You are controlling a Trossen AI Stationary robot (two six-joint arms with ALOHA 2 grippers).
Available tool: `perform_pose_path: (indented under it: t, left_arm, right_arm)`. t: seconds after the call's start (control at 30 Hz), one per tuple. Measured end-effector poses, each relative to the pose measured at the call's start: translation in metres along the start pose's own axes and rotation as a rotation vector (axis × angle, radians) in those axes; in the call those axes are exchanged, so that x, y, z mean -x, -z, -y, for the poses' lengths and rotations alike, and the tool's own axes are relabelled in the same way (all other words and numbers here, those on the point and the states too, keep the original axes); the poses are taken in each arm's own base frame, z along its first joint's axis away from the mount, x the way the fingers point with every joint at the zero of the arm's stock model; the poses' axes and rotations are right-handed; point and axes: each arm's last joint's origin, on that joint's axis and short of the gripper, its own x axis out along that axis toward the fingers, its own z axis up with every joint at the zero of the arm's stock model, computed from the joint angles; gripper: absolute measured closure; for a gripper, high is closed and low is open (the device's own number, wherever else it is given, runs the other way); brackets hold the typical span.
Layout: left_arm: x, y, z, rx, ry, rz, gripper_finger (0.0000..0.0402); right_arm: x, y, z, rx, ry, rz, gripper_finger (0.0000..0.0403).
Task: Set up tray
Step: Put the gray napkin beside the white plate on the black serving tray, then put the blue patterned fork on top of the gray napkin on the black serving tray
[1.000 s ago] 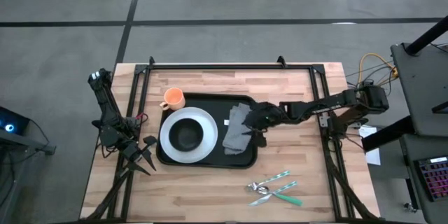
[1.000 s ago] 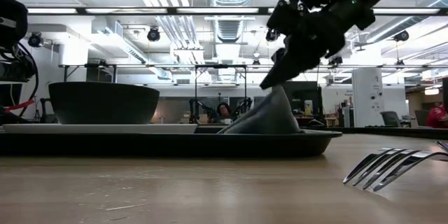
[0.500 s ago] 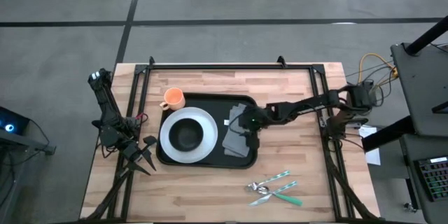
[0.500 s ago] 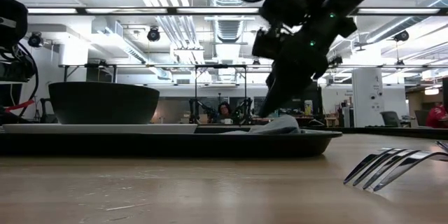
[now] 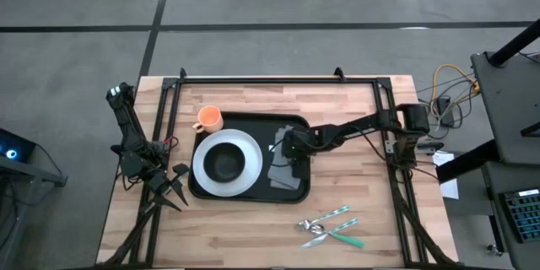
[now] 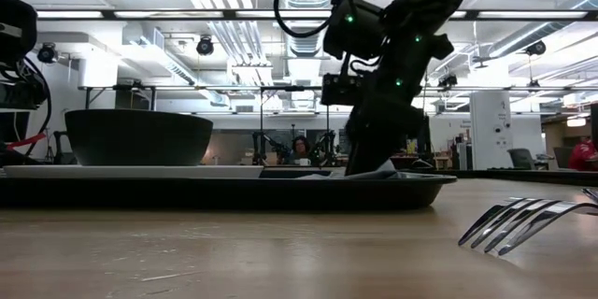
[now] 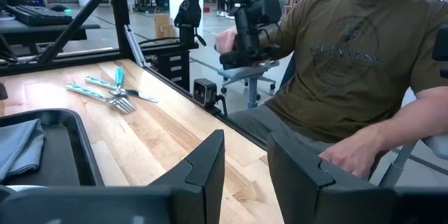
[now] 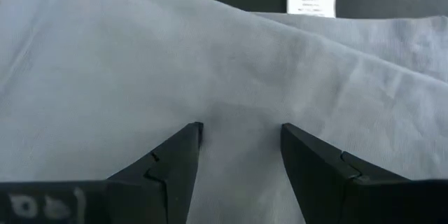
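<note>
Tray: black tray (image 5: 297, 187) lies on the tabletop (image 5: 253, 236), left of centre; long axis runs side to side in the high view
Contents: white plate (image 5: 245, 148) with black bowl (image 5: 224, 162) on the tray's left part; grey napkin (image 5: 285, 170) on its right part; orange cup (image 5: 208, 119) in the tray's far left corner
Right tool: right tool (image 8: 238, 136) is low over the napkin, fingers spread apart, one finger (image 8: 171, 161) either side of bare cloth; nothing gripped; whether the tips touch the cloth cannot be told
Left tool: left tool (image 7: 243, 155) waits at the tabletop's left edge, close beside the tray; fingers parted, nothing between them
Cutlery: fork, spoon and knife with green handles lie on bare wood near the front edge, off the tray toward the front right corner
Deciding relation: judged, cutlery is the next item; it lies nearer the front edge than the right tool and toward that arm's own side; right arm is the nearer; handles run roughly side to side, slightly slanted
Bystander: a seated person (image 7: 350, 63) shows beyond the tabletop in the left wrist view
</note>
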Motion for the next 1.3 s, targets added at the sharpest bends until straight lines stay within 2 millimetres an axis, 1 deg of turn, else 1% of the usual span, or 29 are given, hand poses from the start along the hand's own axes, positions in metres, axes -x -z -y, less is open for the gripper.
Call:
perform_pose_path:
  t: [0.13, 0.3, 0.57, 0.73, 0.93, 1.13, 1.3]
  left_arm:
    - [0.000, 0.000, 0.000, 0.000, -0.001, 0.000, 0.0311]
    - [0.000, 0.000, 0.000, 0.000, 0.000, 0.000, 0.0311]
    - [0.000, 0.000, 0.000, 0.000, 0.000, 0.000, 0.0311]
    - [0.000, 0.000, 0.000, 0.000, -0.001, 0.000, 0.0311]
    - [0.000, 0.000, 0.000, 0.000, 0.000, 0.000, 0.0311]
    - [0.000, 0.000, 0.000, 0.000, -0.001, 0.000, 0.0311]
    - [0.000, 0.000, 0.000, 0.000, -0.001, 0.000, 0.0311]
  right_arm:
    - [-0.001, 0.001, -0.001, 0.093, -0.060, 0.005, 0.0215]
    - [0.000, 0.001, 0.000, 0.164, -0.068, 0.008, 0.0221]
    - [0.000, -0.001, 0.006, 0.177, -0.056, 0.038, 0.0231]
    - [0.001, -0.002, 0.007, 0.169, -0.051, 0.049, 0.0232]
    - [0.008, -0.014, 0.006, 0.171, -0.049, 0.080, 0.0236]
    - [0.025, -0.030, -0.002, 0.138, -0.069, -0.016, 0.0242]
    - [0.039, -0.031, -0.022, 0.148, -0.097, -0.136, 0.0243]
